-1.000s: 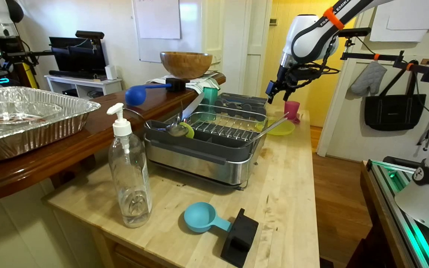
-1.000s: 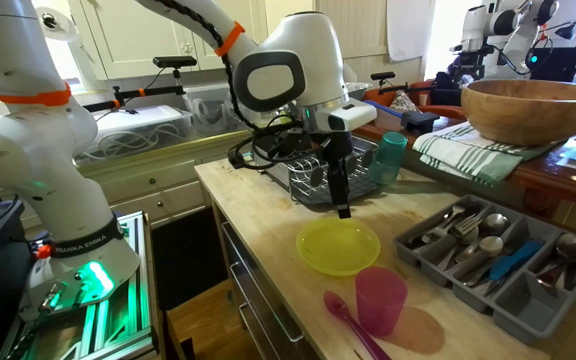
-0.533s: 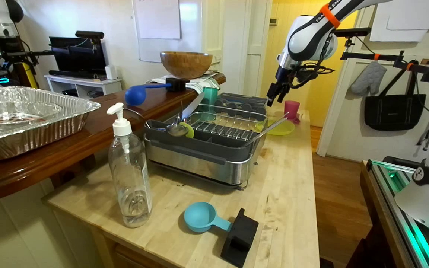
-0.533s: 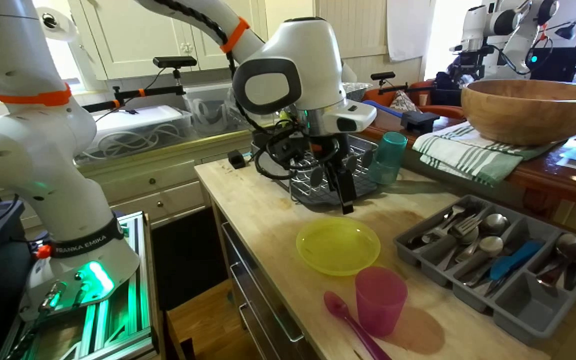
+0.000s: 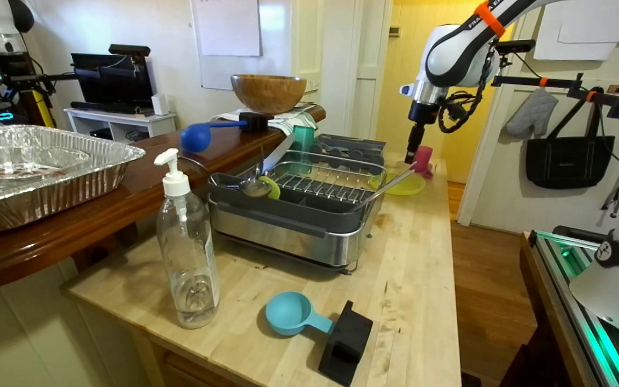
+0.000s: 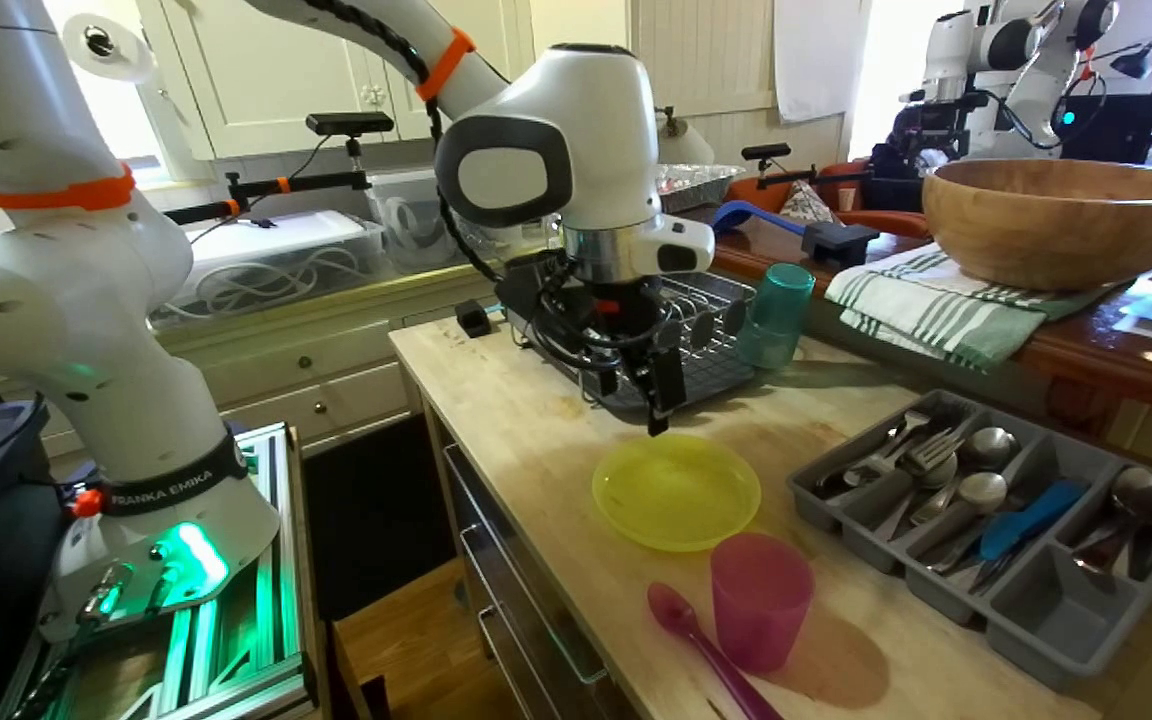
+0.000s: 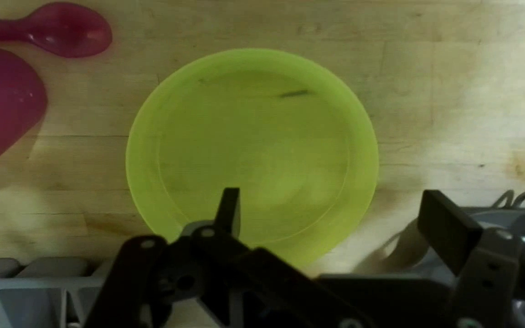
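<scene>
On the wooden counter (image 6: 541,410), between the dish rack (image 5: 288,236) and the pink cup (image 6: 762,605), lies the yellow plate (image 6: 676,495), flat, round and translucent, with a raised rim. Relative to half a second earlier, the gripper (image 7: 331,192), jaws spread wide apart, hangs more upright near the unmoved plate. The wrist view shows a dark streak (image 7: 294,93) within the plate's outline, which neither exterior view resolves.
</scene>
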Available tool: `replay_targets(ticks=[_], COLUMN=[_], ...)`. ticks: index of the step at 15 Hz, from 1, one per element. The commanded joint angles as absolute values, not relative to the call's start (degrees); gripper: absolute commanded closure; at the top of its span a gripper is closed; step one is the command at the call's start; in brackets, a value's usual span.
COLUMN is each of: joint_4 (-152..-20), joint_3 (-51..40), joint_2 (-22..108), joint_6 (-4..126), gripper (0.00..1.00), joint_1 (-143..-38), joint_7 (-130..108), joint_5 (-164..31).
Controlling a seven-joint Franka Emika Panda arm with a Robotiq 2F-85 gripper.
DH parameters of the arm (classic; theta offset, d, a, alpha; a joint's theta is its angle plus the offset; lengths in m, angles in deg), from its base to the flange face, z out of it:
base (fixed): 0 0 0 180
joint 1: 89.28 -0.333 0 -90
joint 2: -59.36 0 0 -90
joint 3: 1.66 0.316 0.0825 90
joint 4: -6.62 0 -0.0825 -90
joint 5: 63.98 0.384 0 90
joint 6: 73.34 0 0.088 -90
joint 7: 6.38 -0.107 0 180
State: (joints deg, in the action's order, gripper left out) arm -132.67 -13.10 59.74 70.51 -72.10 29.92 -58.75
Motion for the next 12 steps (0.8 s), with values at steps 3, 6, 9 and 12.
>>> replay_targets(ticks=[3,6,9,12], joint_4=[-140.0,-142.5,-144.7,-146.5], joint_3=[-13.8,-13.7,-13.6,-13.6], joint_2=[62.8,62.3,60.9,59.1], joint_6=[74.1,78.6,85.2,91.7], gripper=[0.0,0.0,0.14,0.19], joint_1=[-74.3,-75.1,-75.4,-75.6], joint_7=[33.2,32.5,29.9,28.2], joint_5=[-60.9,-61.5,-64.4,-66.0])
